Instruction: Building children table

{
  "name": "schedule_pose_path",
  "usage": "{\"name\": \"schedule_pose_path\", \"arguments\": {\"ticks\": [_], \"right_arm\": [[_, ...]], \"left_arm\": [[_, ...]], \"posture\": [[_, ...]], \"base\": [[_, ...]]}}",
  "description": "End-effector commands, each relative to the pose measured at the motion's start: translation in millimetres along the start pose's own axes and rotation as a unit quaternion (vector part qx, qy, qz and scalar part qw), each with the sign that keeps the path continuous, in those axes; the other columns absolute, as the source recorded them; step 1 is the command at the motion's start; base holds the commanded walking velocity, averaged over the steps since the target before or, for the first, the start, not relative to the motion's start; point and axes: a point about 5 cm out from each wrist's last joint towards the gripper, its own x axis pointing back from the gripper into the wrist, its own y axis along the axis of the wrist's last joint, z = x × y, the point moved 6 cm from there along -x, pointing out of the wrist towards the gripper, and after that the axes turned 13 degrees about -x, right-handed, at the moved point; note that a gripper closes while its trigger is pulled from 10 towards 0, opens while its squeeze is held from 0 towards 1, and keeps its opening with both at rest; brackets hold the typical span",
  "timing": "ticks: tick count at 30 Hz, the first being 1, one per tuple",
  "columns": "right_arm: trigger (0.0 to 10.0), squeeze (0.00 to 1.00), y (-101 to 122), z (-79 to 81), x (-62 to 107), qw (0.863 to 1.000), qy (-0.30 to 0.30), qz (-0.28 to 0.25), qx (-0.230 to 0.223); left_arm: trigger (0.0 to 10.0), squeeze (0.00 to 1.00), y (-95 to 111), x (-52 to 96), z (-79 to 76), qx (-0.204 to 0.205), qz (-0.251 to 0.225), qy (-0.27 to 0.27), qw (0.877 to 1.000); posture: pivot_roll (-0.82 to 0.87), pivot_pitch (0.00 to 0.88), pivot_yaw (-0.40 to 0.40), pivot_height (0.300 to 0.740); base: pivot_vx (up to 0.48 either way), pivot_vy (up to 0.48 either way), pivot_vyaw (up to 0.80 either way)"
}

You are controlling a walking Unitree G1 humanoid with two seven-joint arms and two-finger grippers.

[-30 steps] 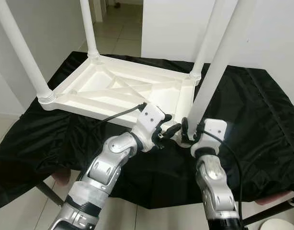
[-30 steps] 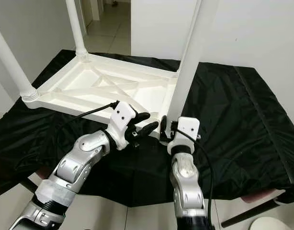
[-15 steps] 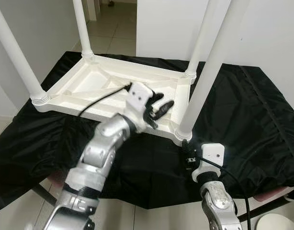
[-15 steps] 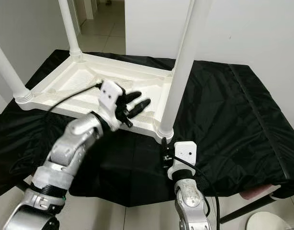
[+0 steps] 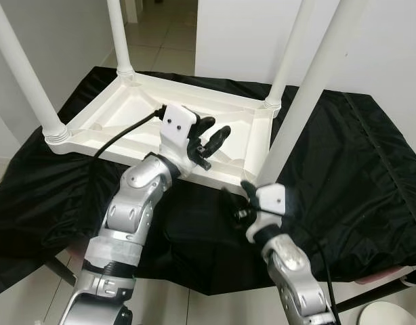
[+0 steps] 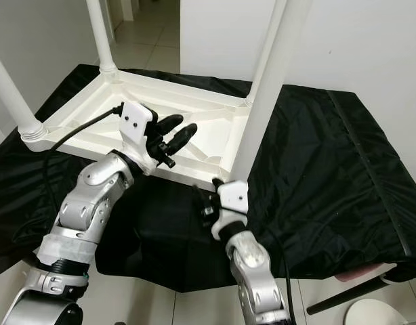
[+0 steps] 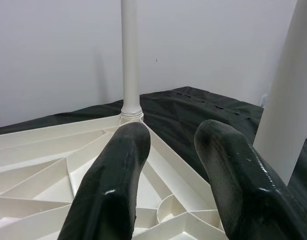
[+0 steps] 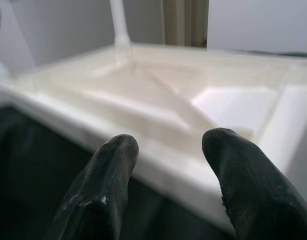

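Partly cropped table point(image 5: 160, 115) legs, right gripper point(image 5: 234, 200) blurred.

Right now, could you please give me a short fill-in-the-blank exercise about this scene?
1. The white table lies ____ down, its legs pointing up.
2. It rests on a ____ cloth.
3. The left hand hovers above the table's underside with its fingers ____.
4. The table carries ____ legs.

Missing words: upside; black; open; four
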Motion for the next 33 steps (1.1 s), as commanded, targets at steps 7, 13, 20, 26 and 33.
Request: {"name": "schedule_pose_path", "arguments": {"ticks": [7,13,20,26,33], "right_arm": [[10.0,0.0,3,-10.4,-6.6,1.0,-0.017,-0.007,-0.017],[10.0,0.0,12,-34.5,-7.8,0.996,-0.076,-0.033,-0.024],[10.0,0.0,30,-87.5,0.7,0.985,-0.161,-0.064,-0.007],[10.0,0.0,38,-115.6,10.8,0.977,-0.2,-0.072,0.006],[10.0,0.0,64,-172.3,38.4,0.955,-0.278,-0.093,0.049]], "left_arm": [[10.0,0.0,-6,4.2,21.7,-0.006,0.023,0.092,0.995],[10.0,0.0,-8,6.0,23.2,-0.011,0.028,0.094,0.995],[10.0,0.0,-16,8.4,16.9,-0.025,0.042,0.072,0.996],[10.0,0.0,-18,8.3,14.2,-0.025,0.044,0.065,0.997],[10.0,0.0,-24,6.7,2.2,-0.025,0.052,0.044,0.997]], "posture": [[0.04,0.045,-0.044,0.74],[0.03,0.047,-0.034,0.74],[0.02,0.055,-0.009,0.74],[0.02,0.06,0.0,0.74],[0.01,0.065,0.015,0.74]], "base": [[0.0,0.0,0.0],[0.0,0.0,0.0],[0.0,0.0,0.0],[0.0,0.0,0.0],[0.0,0.0,0.0]]}}
